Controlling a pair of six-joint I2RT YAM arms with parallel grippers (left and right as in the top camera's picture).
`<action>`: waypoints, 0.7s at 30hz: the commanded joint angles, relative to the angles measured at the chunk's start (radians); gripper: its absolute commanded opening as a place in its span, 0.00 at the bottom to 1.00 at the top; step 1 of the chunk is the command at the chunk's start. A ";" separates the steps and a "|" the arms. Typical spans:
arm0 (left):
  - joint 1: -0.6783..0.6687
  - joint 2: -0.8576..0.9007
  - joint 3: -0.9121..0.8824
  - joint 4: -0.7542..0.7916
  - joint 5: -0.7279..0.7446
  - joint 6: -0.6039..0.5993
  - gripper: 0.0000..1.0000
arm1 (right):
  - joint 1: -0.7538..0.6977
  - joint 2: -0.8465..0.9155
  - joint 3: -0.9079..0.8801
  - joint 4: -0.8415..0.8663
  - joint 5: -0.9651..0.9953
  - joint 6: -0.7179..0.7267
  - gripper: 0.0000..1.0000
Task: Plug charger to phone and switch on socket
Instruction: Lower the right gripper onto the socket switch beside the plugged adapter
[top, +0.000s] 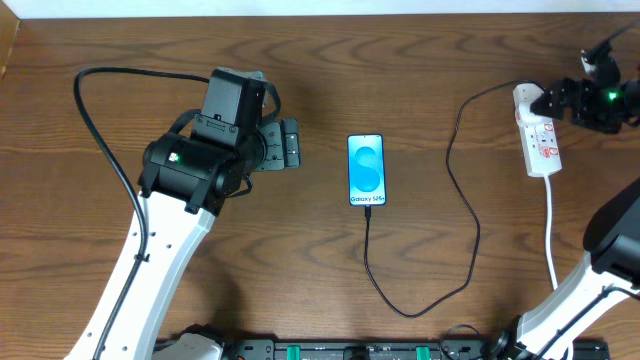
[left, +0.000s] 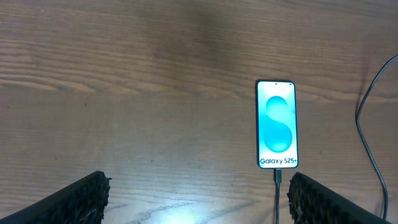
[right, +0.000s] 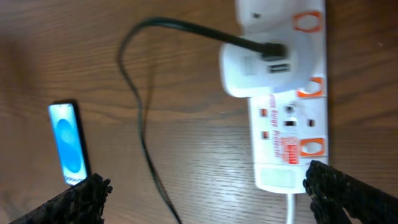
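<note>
Since the charger (top: 470, 232) is seen seated in the near end of the phone (top: 366, 170), plugging is judged done; switching on the socket (top: 541, 140), at far right, is judged outstanding. The phone is laid flat at the centre of the table (top: 300, 270), long axis far-to-near, top edge pointed away from the robot; the left gripper (left: 199, 196), beside the phone, and the right gripper (right: 208, 193), above the socket, are held wide open and empty.

My left arm (top: 150, 250) and right arm (top: 575, 295) are white tapered links, each ending in a black wrist housing with a small green light (top: 177, 157). A black cable (top: 150, 69) loops off the left. My left gripper (left: 199, 180) and right gripper (right: 206, 176) carry black, rough-textured fingers (left: 81, 199).
</note>
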 joint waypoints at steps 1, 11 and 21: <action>0.004 -0.006 0.005 -0.002 -0.013 0.016 0.92 | -0.046 0.064 0.020 0.008 0.007 0.003 0.99; 0.004 -0.006 0.005 -0.002 -0.013 0.016 0.92 | -0.067 0.209 0.020 0.061 -0.068 -0.109 0.99; 0.004 -0.006 0.005 -0.002 -0.013 0.016 0.93 | -0.060 0.222 0.021 0.142 -0.109 -0.125 0.99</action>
